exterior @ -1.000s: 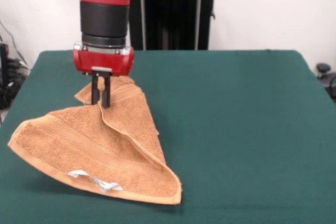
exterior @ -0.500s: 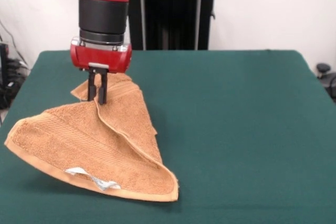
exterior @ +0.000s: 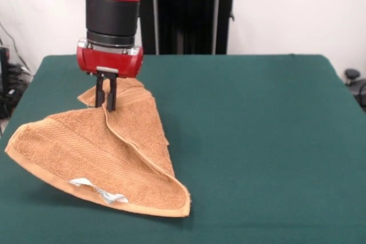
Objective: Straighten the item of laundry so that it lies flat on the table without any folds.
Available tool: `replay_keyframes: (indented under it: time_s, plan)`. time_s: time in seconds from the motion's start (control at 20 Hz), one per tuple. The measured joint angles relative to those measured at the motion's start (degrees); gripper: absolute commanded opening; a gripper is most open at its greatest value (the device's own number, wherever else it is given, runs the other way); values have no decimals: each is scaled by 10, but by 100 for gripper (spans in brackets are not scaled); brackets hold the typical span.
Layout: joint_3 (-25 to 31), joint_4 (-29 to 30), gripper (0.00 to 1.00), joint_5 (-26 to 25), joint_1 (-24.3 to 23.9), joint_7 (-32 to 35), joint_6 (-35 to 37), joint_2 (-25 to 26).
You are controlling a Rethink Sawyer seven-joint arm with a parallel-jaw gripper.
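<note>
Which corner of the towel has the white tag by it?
None exactly: the white tag sits on the towel hem nearest the camera, about midway between the left corner and the front right corner, far from the gripper.

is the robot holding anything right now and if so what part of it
Yes. The hand is shut on the orange towel, pinching a raised fold near its far end, so the cloth hangs from it like a tent.

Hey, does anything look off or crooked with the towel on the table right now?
Yes. The orange-tan terry towel is not flat: the hand pinches a fold and tents it up, with one layer flapped over another. Its near edge curls up, showing the white tag, on the dark green table.
</note>
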Motion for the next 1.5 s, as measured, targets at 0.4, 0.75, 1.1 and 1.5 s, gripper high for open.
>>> replay_keyframes:
  time_s: [0.4, 0.75, 1.1, 1.5]
  plan:
    - [-12, 0, 0, 9, 13, 0, 14, 0]
    - [-31, -1, 0, 21, 33, 0, 26, -5]
    - [-32, -4, 0, 28, 35, 0, 36, -14]
    - [-31, -11, 0, 28, 13, 0, 37, -13]
